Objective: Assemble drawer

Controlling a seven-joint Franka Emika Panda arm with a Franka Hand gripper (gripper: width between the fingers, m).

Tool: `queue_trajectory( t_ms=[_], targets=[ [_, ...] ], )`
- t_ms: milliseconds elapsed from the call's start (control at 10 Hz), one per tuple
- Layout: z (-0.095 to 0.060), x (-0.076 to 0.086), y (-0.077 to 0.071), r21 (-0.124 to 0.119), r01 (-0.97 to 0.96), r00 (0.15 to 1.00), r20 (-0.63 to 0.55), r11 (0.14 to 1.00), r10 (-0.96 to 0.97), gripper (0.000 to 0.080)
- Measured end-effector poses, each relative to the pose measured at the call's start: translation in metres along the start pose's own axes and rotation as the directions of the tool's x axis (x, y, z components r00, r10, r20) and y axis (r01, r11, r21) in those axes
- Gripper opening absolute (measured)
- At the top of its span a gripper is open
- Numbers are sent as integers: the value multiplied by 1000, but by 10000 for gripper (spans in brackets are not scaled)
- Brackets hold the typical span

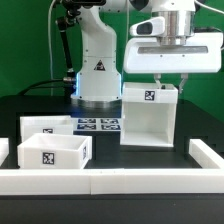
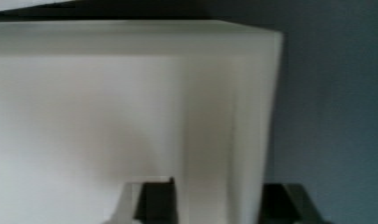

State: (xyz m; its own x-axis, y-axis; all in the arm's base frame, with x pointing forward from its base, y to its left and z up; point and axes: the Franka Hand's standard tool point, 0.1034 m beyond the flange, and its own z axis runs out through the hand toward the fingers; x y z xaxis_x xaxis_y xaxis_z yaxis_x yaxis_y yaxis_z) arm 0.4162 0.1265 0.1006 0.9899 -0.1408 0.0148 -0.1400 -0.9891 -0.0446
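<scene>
The gripper [image 1: 166, 86] hangs with fingers [image 2: 156, 200] spread apart over the casing [image 1: 150, 120] — an off-centre pinch could tip it

— Where does the casing stand?
— The casing [image 1: 150, 118] stands on the table [image 1: 200, 130], toward the exterior view's right. The hand [image 1: 169, 86] is directly above its top.
— And the trays?
— Both are toward the exterior view's left, well apart from the casing. The front tray [image 1: 52, 152] sits just before the rear tray [image 1: 40, 123]. I cannot tell whether they touch.
— What lies between trays and casing?
— The marker board [image 1: 98, 125] lies flat there, before the arm's base [image 1: 97, 75].
— And nearest the camera?
— The border rail [image 1: 130, 180] runs across before everything and turns back at both ends.
— The wrist view?
— A wall of the casing lies between the fingers [image 2: 156, 200].
</scene>
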Motion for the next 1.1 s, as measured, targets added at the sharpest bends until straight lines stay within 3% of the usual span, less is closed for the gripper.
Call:
queue_trajectory(
  t_ms=[100, 200, 800, 1100],
  targets=[
    [0, 0, 0, 0, 0, 1000, 0, 1000, 0, 94],
    [0, 0, 0, 0, 0, 1000, 0, 1000, 0, 36],
    [0, 1, 0, 0, 2, 1000, 0, 1000, -2, 36],
    [0, 33, 2, 11, 27, 999, -21, 1000, -27, 37]
  ],
)
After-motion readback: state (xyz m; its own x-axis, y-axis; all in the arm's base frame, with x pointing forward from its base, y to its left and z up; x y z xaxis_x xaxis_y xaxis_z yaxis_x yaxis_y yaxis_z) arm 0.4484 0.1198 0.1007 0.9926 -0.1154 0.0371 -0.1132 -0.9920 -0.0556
